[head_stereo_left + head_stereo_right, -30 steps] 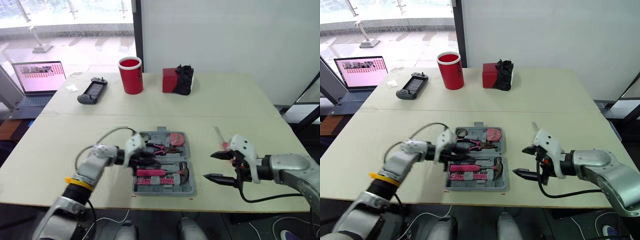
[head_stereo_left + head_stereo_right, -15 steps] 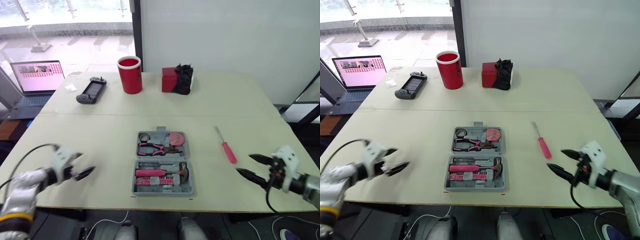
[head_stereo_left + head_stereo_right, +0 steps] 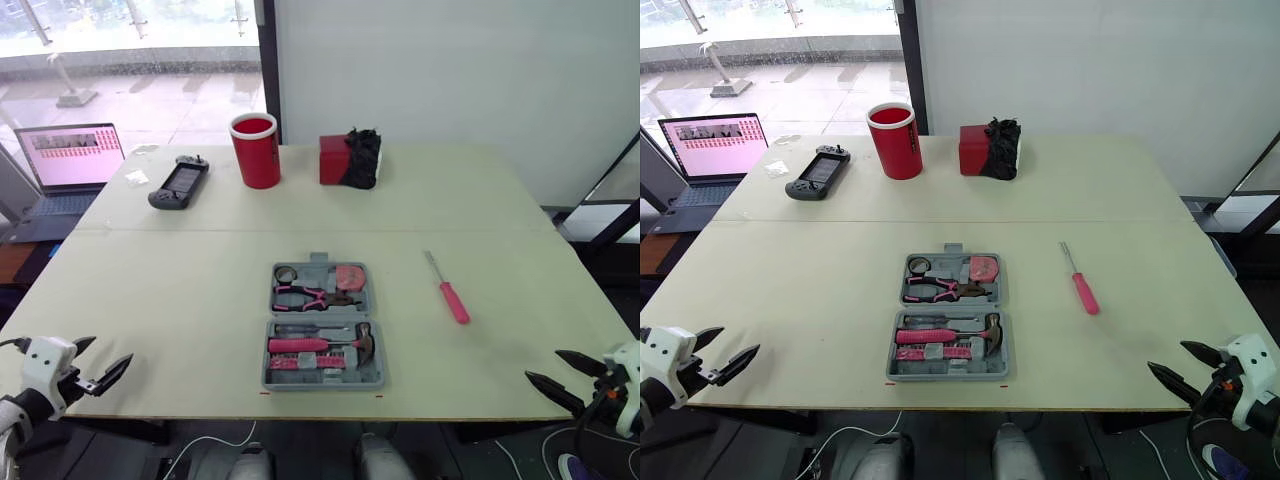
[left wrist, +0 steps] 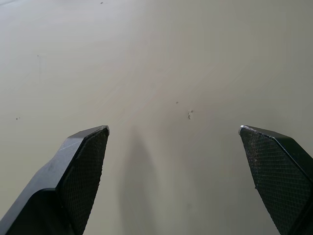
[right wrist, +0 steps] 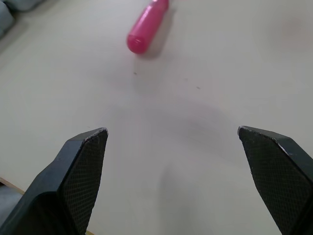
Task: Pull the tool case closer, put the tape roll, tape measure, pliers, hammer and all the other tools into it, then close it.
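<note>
By the near left edge of the table (image 3: 180,280), the left gripper (image 3: 104,355) is held with fingers spread, empty. The tool case (image 3: 322,316) is laid open mid-table: tape roll (image 3: 287,273), pliers (image 3: 310,294) and tape measure (image 3: 351,277) are lodged in its far half, and the hammer (image 3: 335,345) is laid crosswise in the near half, head rightward. Well right of it, a screwdriver (image 3: 447,288) is laid with its pink handle toward the robot. The right gripper (image 3: 544,366) is likewise spread, empty.
</note>
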Controlling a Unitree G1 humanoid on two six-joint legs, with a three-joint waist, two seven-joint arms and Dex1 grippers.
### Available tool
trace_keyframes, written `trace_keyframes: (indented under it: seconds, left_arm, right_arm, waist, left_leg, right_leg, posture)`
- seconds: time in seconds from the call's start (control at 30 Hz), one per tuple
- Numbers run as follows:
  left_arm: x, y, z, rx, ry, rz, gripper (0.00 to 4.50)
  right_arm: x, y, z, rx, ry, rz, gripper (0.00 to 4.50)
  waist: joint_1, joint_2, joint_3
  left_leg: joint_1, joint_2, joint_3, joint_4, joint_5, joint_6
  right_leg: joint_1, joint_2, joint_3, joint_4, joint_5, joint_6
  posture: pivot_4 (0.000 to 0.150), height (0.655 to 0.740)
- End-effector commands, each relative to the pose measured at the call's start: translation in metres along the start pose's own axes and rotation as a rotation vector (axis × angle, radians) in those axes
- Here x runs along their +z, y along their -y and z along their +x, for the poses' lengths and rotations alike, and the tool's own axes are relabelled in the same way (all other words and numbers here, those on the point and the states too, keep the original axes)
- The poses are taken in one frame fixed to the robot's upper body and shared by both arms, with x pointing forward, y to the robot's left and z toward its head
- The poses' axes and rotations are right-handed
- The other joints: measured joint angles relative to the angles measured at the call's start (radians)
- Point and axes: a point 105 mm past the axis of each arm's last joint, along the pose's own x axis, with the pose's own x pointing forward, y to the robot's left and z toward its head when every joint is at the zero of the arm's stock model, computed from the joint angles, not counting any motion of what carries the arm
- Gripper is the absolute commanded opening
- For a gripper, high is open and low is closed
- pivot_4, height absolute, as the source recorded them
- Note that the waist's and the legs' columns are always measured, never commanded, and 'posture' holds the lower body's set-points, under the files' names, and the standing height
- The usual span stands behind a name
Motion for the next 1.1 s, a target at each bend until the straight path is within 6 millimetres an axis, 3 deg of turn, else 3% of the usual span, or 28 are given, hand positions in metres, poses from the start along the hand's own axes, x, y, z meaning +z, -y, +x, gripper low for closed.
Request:
trace_keyframes:
  seconds: [0.03, 0.17, 0.27, 0.43, 0.67, 0.77, 0.9, 1.0, 1.1]
  left_arm:
    - [0.036, -0.008, 0.009, -0.011, 0.111, 0.071, 4.48]
    - [0.077, 0.012, 0.041, -0.186, 0.188, 0.127, 4.48]
    - [0.107, 0.047, 0.056, -0.397, 0.219, 0.126, 4.48]
    - [0.148, 0.094, 0.072, -0.617, 0.269, 0.147, 4.48]
    - [0.201, 0.147, 0.096, -0.842, 0.332, 0.28, 4.48]
    - [0.208, 0.156, 0.1, -0.887, 0.322, 0.285, 4.48]
    - [0.207, 0.166, 0.099, -0.933, 0.303, 0.279, 4.48]
    - [0.208, 0.171, 0.099, -0.904, 0.314, 0.249, 4.48]
    - [0.204, 0.182, 0.092, -0.884, 0.318, 0.222, 4.48]
  right_arm:
    - [0.019, 0.0, -0.003, -0.017, 0.049, -0.029, 4.5]
    - [0.04, -0.014, -0.004, -0.014, 0.103, -0.011, 4.5]
    - [0.052, -0.036, 0.0, 0.042, 0.112, 0.025, 4.5]
    - [0.067, -0.051, 0.005, 0.022, 0.127, 0.03, 4.5]
    - [0.059, -0.081, 0.012, -0.063, 0.046, 0.102, 4.5]
    - [0.054, -0.085, 0.014, -0.138, -0.016, 0.034, 4.5]
    - [0.064, -0.085, 0.024, -0.153, -0.016, 0.033, 4.5]
    - [0.073, -0.077, 0.037, -0.162, -0.03, 0.045, 4.5]
    - [0.077, -0.053, 0.062, -0.207, -0.098, 0.062, 4.5]
  waist:
    - [0.004, 0.0, 0.0]
    - [0.021, 0.0, 0.0]
    - [0.021, 0.0, 0.0]
    - [0.02, 0.0, 0.001]
    - [0.024, -0.001, 0.001]
    - [0.017, 0.0, 0.002]
    - [0.008, 0.0, 0.002]
    - [0.006, 0.0, 0.002]
    - [0.001, -0.001, 0.003]
  left_leg:
    - [0.0, 0.0, 0.0, 0.0, 0.0, 0.0]
    - [0.0, 0.0, 0.0, 0.0, 0.0, 0.0]
    - [-0.001, 0.0, 0.0, 0.0, 0.0, 0.0]
    - [-0.001, 0.0, 0.0, -0.001, 0.0, 0.0]
    - [-0.002, 0.0, 0.0, 0.0, 0.0, 0.0]
    - [-0.003, 0.0, 0.0, 0.0, 0.0, 0.0]
    - [-0.002, 0.0, 0.0, 0.0, 0.0, 0.0]
    - [-0.002, 0.0, 0.0, 0.001, 0.0, 0.0]
    - [-0.003, 0.0, 0.0, 0.0, 0.0, 0.0]
  right_leg:
    - [0.0, 0.0, 0.0, 0.0, 0.0, 0.0]
    - [0.0, 0.0, 0.0, 0.0, 0.0, 0.0]
    - [0.0, 0.0, 0.0, -0.001, 0.0, 0.0]
    - [0.0, 0.0, 0.001, -0.001, 0.0, 0.0]
    - [0.0, 0.001, 0.001, -0.002, 0.0, 0.0]
    - [-0.001, 0.001, 0.001, -0.002, 0.0, 0.0]
    - [-0.001, 0.001, 0.001, -0.002, 0.0, 0.0]
    - [-0.001, 0.001, 0.001, -0.002, 0.001, -0.001]
    - [-0.001, 0.001, 0.001, -0.002, 0.001, -0.001]
  posture:
    - [0.15, 0.74]
    - [0.15, 0.74]
    - [0.15, 0.74]
    - [0.15, 0.74]
    - [0.15, 0.74]
    - [0.15, 0.74]
    - [0.15, 0.74]
    - [0.15, 0.74]
    - [0.15, 0.74]
